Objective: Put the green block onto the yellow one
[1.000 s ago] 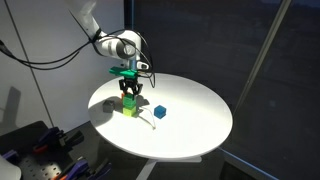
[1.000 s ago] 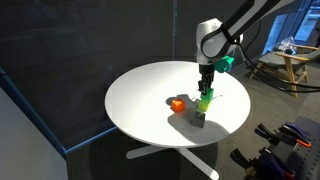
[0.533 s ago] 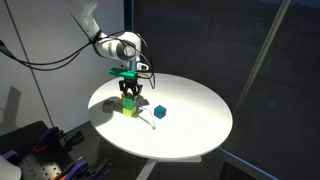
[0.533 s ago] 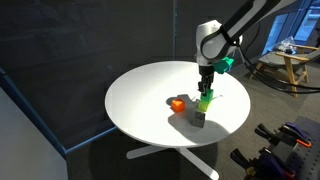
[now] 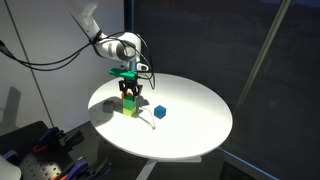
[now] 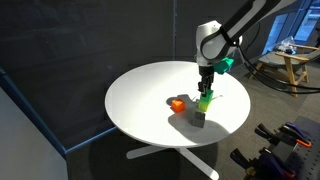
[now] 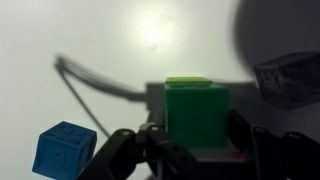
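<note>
The green block (image 5: 130,100) sits on top of the yellow one (image 5: 130,109) on the round white table (image 5: 200,130). The stack also shows in an exterior view, green block (image 6: 205,97) over the yellow one (image 6: 204,104). My gripper (image 5: 130,90) points straight down over the stack, and its fingers flank the green block on both sides. In the wrist view the green block (image 7: 196,112) fills the space between the fingers of my gripper (image 7: 197,142). Only a thin strip of the yellow one (image 7: 188,80) shows past it.
A blue block (image 5: 159,113) lies close beside the stack and shows in the wrist view (image 7: 65,150). An orange block (image 6: 177,104) lies on the other side. A dark cube (image 7: 288,80) sits at the wrist view's right edge. The table's edge is well away from the stack.
</note>
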### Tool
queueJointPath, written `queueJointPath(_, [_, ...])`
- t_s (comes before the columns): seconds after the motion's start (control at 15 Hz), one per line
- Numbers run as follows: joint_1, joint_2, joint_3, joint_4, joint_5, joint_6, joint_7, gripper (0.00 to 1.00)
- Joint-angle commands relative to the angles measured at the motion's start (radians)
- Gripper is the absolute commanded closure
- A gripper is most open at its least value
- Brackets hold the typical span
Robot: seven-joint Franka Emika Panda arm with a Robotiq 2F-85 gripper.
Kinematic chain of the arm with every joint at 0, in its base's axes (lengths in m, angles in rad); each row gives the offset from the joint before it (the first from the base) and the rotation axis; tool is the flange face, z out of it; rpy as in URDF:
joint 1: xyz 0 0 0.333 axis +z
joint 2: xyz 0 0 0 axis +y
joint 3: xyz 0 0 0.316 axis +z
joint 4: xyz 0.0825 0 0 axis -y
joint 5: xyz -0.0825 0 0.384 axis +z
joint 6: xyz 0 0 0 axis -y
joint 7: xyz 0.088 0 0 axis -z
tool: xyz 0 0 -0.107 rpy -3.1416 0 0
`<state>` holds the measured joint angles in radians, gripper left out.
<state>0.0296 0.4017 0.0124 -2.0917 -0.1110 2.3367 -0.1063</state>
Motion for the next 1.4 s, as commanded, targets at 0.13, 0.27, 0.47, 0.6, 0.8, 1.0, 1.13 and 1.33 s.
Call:
queueJointPath(0.13, [0.003,0.003,-0.004,0.015,-0.018,0.002,0.013,0.00])
queueJointPath(0.27, [0.003,-0.006,-0.004,0.010,-0.018,-0.002,0.012,0.00])
queueJointPath(0.47, [0.002,-0.029,-0.004,0.001,-0.013,-0.013,0.014,0.00])
queueJointPath(0.6, [-0.001,-0.053,-0.001,-0.010,-0.005,-0.021,0.011,0.00])
queueJointPath(0.8, [-0.002,-0.097,-0.001,-0.028,0.001,-0.031,0.022,0.00])
queueJointPath(1.0, [0.001,-0.155,-0.005,-0.056,0.002,-0.053,0.054,0.00])
queueJointPath(1.13, [0.005,-0.190,-0.010,-0.067,0.001,-0.088,0.103,0.00])
queueJointPath(1.33, [0.002,-0.248,-0.014,-0.097,0.006,-0.126,0.169,0.00])
